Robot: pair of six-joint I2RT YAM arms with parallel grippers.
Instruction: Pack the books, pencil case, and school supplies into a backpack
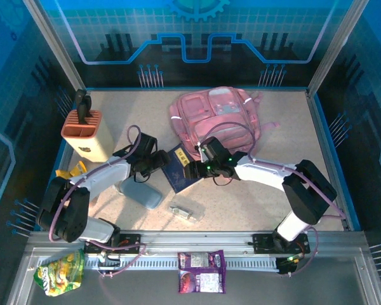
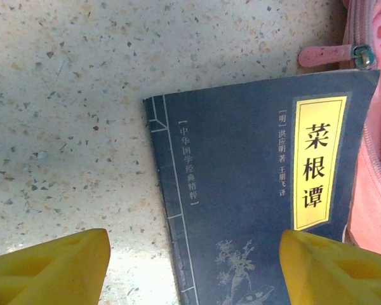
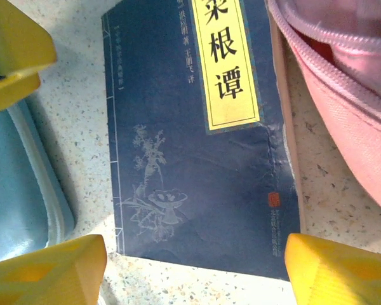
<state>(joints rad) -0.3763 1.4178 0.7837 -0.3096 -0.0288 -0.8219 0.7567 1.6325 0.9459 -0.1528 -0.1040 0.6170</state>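
Reaching up from their mounts at the near rail, both arms bent at the elbow and leaned in toward the middle of the counter (image 1: pixel 260 203), their wrists almost meeting. Nearest me lay the small clear, silvery supply item (image 1: pixel 185 211), alone on the bare surface. Just beyond it to the left was the grey-blue pencil case (image 1: pixel 140 192), flat beneath the left forearm. Past those sat the navy book (image 1: pixel 178 168), face up, its far end against the backpack. The left tool (image 1: pixel 157 162) hung over the book's left edge, its yellow fingers spread wide with nothing between them. The right tool (image 1: pixel 193 170) hovered over the book's right side, likewise wide and empty. Farthest back the pink backpack (image 1: pixel 216 117) lay on the counter, an unzipped mouth gaping beside the book.
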